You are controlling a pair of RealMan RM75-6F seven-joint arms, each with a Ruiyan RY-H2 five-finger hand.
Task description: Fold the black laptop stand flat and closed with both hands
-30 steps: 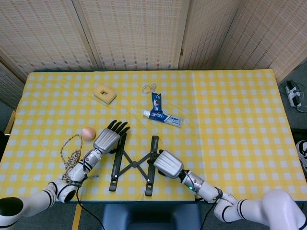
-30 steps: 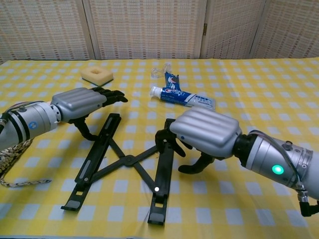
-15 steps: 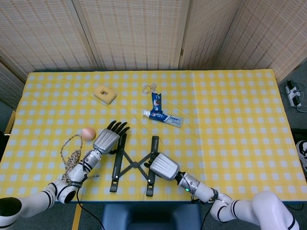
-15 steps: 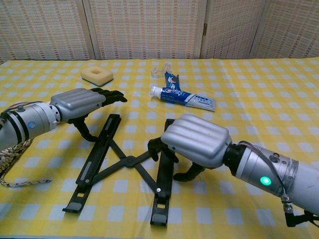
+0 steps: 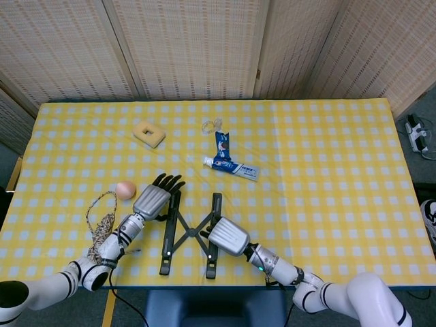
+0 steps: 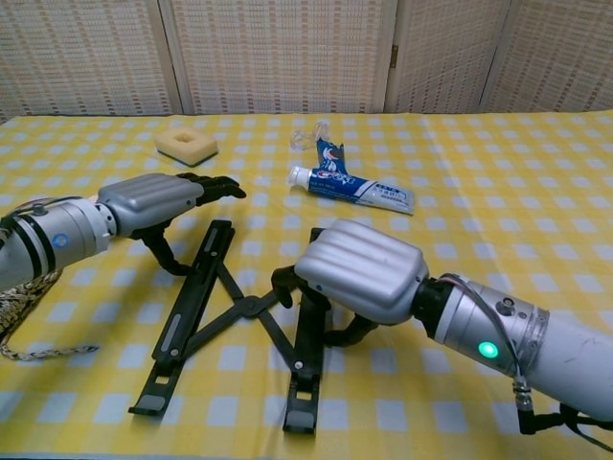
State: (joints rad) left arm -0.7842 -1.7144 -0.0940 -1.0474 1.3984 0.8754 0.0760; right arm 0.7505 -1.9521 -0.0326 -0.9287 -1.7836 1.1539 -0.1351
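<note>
The black laptop stand lies partly spread on the yellow checked cloth, its two bars joined by crossed links. My left hand sits at the far end of the left bar. Its fingers reach out over the bar and its thumb hangs beside the bar's outer edge. My right hand curls over the right bar near its middle, fingers on the inner side and thumb on the outer side. The palm hides that part of the bar.
A toothpaste tube and a clear plastic piece lie beyond the stand. A yellow sponge sits far left, with a peach ball and a coil of rope by my left arm. The table's front edge is just on the near side of the stand.
My right hand has moved left with the right bar, so the two bars stand closer and the crossed links are narrower. The left hand has barely moved.
</note>
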